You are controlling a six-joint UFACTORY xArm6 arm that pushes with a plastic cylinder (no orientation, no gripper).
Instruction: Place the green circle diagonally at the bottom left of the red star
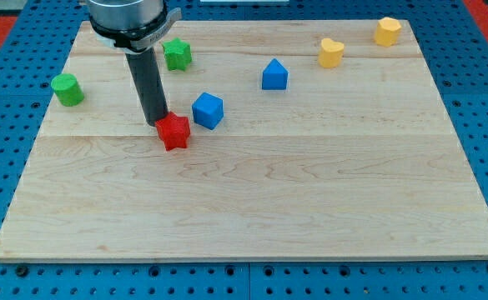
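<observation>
Now, at the frame's left edge, the green circle (67,89) sits on the table (310,217), well apart from the red star (174,132) near the centre-left. My tip (156,124) rests just beside the star's upper-left corner, seemingly touching it. There are no fingers to spread or press together, only the rod. To do this well, I judge the tip should leave the star undisturbed, circle behind the green circle's upper-left side, and push it right and downward, stopping below-left of the star.
</observation>
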